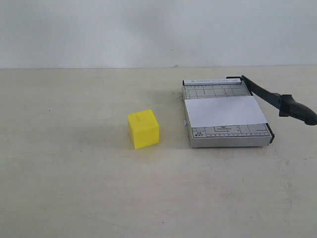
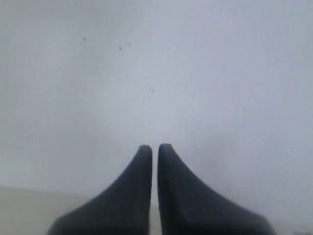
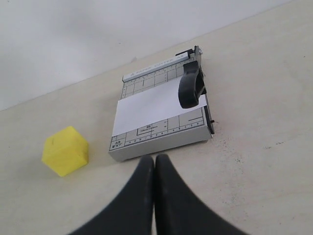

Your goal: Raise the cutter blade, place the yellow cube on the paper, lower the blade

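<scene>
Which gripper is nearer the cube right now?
Likely right. The right gripper, shut, has the cube on the table ahead of it; the left gripper, shut, faces only wall, cube out of its view.

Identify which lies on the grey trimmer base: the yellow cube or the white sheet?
The thin white paper sheet; the bright yellow cube stands apart on the table.
</scene>
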Robot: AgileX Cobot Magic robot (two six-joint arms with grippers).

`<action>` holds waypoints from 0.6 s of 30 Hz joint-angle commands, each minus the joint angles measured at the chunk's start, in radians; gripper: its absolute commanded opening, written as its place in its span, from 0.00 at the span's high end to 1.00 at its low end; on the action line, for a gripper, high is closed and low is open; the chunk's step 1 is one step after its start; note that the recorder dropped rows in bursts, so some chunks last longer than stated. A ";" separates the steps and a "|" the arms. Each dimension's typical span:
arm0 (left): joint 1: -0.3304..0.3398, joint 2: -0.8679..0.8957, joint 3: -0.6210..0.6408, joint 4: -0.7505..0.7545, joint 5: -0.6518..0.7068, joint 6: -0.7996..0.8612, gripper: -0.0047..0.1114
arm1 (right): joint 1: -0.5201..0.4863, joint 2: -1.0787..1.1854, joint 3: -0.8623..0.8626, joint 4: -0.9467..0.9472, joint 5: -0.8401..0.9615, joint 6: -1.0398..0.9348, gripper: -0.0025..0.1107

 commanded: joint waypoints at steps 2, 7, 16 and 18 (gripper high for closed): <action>0.004 -0.002 0.002 -0.015 -0.130 -0.101 0.92 | -0.003 -0.006 0.002 -0.008 -0.028 0.106 0.98; 0.004 -0.002 0.002 -0.015 -0.245 -0.134 0.92 | -0.003 -0.006 0.002 -0.008 -0.045 0.114 0.98; 0.004 -0.002 0.001 0.358 -0.069 -0.657 0.92 | -0.003 -0.006 0.002 -0.008 -0.045 0.114 0.98; 0.004 -0.002 -0.005 0.633 -0.109 -0.809 0.92 | -0.003 -0.006 0.002 -0.008 -0.045 0.114 0.98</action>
